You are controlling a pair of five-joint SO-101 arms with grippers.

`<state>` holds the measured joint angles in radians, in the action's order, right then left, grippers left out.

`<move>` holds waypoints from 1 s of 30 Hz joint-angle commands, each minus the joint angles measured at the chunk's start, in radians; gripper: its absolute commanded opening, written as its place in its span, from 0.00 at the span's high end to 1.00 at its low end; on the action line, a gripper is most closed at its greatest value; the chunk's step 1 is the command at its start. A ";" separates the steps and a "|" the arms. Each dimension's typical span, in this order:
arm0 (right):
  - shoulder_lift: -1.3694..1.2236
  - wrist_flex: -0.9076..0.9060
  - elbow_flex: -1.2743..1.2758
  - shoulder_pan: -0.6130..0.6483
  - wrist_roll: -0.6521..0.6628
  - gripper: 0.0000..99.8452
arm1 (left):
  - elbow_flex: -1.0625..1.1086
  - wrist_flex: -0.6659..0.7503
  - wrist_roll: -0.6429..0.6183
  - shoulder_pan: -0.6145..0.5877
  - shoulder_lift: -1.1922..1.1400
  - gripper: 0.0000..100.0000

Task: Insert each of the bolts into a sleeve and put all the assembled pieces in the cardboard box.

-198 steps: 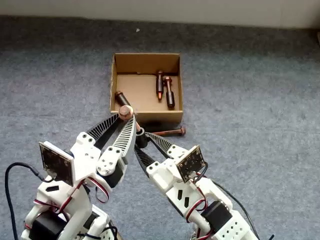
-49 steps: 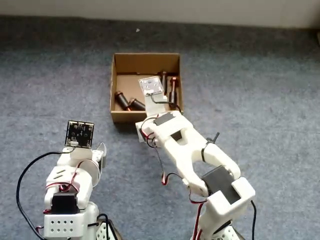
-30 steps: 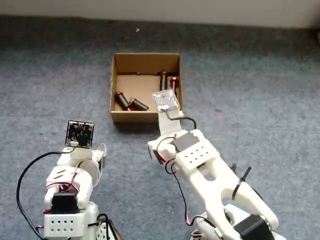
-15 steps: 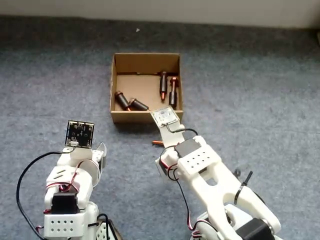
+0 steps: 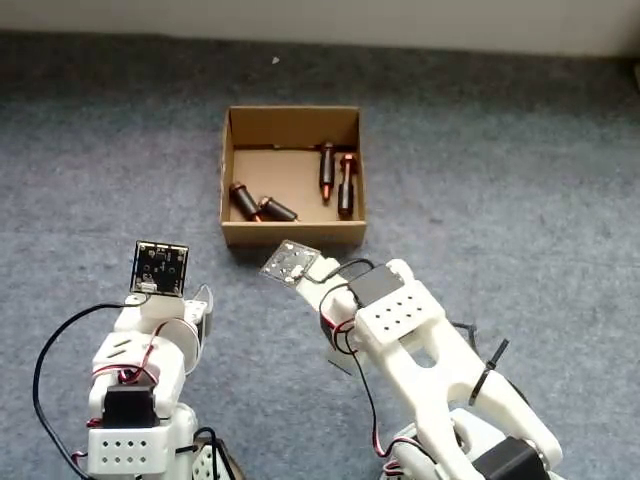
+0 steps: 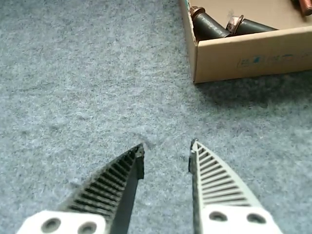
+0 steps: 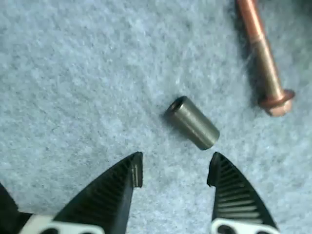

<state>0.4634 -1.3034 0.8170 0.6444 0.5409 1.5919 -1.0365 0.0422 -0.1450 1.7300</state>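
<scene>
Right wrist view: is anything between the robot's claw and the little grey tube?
No. In the right wrist view, only bare grey carpet lies between the open right gripper and the sleeve.

Right wrist view: bolt (image 7: 262,58) shank runs off the frame, far end cut off. Sleeve (image 7: 193,123) bore is dark, inside unreadable. Right gripper (image 7: 174,170) fingers are cropped at the roots. In the left wrist view, left gripper (image 6: 165,153) is cropped the same way.

Cardboard box (image 6: 243,53) is cropped on two sides, and its near wall hides part of two assembled pieces (image 6: 210,27). Copper bit (image 6: 306,5) at the frame edge is too cropped to identify.

High view: right arm (image 5: 400,320) covers the carpet just before the box. Both arm bases are cropped.
</scene>
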 commanded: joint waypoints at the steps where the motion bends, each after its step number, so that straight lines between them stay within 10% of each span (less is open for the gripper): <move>1: 0.001 0.081 -0.013 0.007 0.091 0.79 | -0.004 0.017 0.008 -0.010 0.010 0.83; 23: -0.311 0.269 -0.007 -0.016 0.155 0.89 | -0.004 0.017 0.008 -0.010 0.010 0.83; 30: -0.303 0.272 -0.016 -0.012 -0.089 0.91 | -0.004 0.017 0.008 -0.010 0.010 0.83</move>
<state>0.1550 -1.0457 0.8170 0.6291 0.5286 1.5919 -1.0365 0.0422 -0.1450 1.7300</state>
